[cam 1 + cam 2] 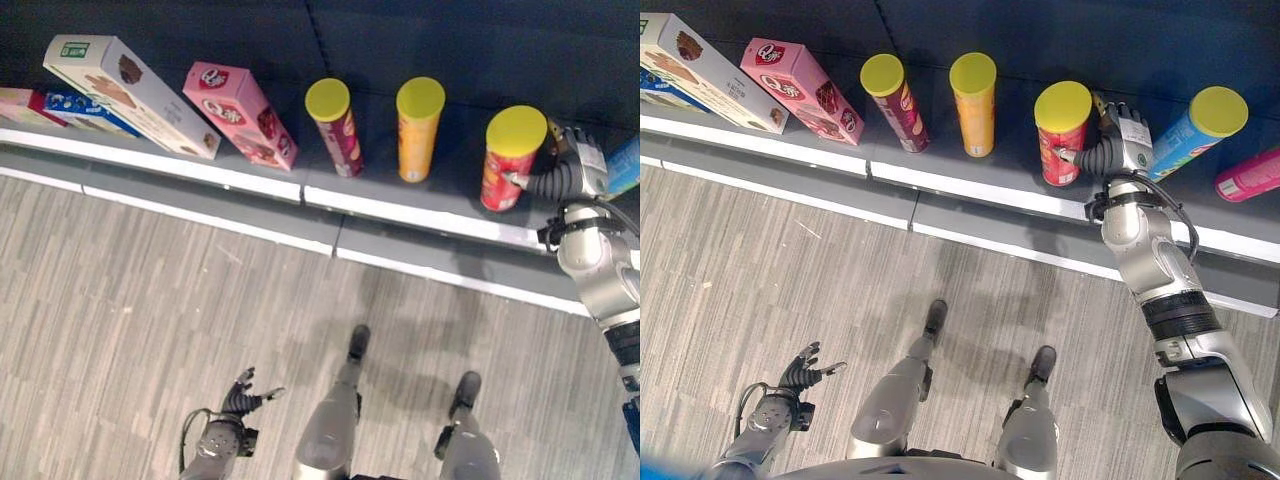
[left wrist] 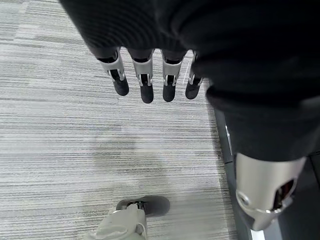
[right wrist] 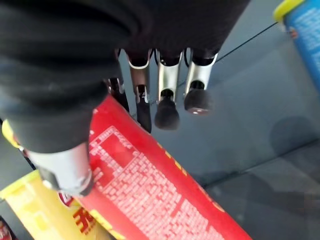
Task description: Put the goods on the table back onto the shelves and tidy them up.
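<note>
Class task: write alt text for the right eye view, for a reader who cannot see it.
The robot's right hand reaches to a dark shelf and touches an upright red can with a yellow lid. Along the shelf stand a yellow can, a maroon can, a pink box and a blue can. The left hand hangs open above the grey floor.

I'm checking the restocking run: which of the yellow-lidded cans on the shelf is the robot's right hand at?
The red can, third in the row, between the orange can and the blue can. The right hand is against its side; the others stand untouched.
</note>
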Motion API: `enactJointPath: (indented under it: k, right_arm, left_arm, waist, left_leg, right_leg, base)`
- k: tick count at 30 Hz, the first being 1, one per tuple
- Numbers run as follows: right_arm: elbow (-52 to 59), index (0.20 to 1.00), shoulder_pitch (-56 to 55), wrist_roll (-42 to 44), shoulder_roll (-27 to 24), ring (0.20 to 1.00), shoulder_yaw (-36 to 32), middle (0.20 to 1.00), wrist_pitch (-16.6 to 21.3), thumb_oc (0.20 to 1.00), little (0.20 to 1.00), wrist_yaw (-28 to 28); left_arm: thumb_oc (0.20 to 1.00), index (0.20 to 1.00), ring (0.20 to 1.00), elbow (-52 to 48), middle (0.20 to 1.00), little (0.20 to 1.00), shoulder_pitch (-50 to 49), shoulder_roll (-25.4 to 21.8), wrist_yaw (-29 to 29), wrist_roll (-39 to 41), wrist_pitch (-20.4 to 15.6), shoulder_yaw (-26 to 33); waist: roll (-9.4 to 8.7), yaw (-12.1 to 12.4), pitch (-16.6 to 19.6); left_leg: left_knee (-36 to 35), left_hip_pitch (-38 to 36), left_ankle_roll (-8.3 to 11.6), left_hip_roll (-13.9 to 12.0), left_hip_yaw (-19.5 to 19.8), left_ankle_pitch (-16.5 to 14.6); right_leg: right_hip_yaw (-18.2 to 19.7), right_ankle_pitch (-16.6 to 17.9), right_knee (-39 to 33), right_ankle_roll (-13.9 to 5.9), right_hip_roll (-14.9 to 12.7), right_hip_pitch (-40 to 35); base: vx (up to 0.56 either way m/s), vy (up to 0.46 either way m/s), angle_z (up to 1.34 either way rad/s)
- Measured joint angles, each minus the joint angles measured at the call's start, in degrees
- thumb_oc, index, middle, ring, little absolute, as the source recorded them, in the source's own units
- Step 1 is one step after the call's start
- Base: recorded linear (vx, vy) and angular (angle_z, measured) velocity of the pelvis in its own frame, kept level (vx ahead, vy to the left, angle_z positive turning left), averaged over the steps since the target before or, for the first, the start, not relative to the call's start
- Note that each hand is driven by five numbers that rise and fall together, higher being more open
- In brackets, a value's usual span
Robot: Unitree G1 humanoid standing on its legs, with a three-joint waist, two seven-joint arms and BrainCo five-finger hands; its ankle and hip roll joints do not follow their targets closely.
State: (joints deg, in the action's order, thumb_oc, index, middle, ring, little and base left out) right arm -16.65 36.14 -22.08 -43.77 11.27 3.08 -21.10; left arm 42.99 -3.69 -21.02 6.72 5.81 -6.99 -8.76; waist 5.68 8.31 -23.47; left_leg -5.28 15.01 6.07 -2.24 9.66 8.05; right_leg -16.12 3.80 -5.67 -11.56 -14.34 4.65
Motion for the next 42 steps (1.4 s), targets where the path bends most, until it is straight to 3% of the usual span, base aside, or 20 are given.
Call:
enactJointPath:
  k: [11,17,42]
  right_arm:
    - [-0.07,0.200,1.05,2.43,1.14,0.200,0.00,0.200,-0.11,0.200,0.200,-1.77]
    - [-0.07,0.200,0.76,3.04,4.70,0.200,-0.10,0.200,-0.39,0.200,0.200,-2.11]
    - [-4.72,0.200,1.06,3.61,4.32,0.200,-0.06,0.200,-1.55,0.200,0.200,-3.50]
  left_arm:
    - [1.000,1.000,1.000,-0.09,1.000,1.000,-0.01,0.00,0.98,0.09,0.01,-0.04]
    - [1.000,1.000,1.000,-0.09,1.000,1.000,0.01,0.05,1.10,0.11,0.03,-0.09]
    - [1.000,1.000,1.000,-0.13,1.000,1.000,-0.01,0.04,1.62,0.11,0.03,-0.45]
  waist:
    - [0.69,0.16,0.43]
    - [0.82,0.06,0.51]
    - [0.97,-0.04,0.61]
  left_leg:
    - [0.00,0.54,-0.13,0.38,0.77,0.36]
    - [0.01,0.64,-0.28,0.51,0.83,0.48]
    - [0.00,0.96,-0.45,0.83,0.95,0.62]
  right_leg:
    - [-0.84,0.00,0.00,0.00,-0.20,-0.06]
    - [-0.95,0.00,0.00,0.00,-0.32,-0.03]
    - [-1.19,0.05,0.00,-0.07,-0.86,0.12]
  base:
    - [0.01,0.001,0.03]
    - [0.00,0.000,0.00]
    - [0.00,0.000,0.00]
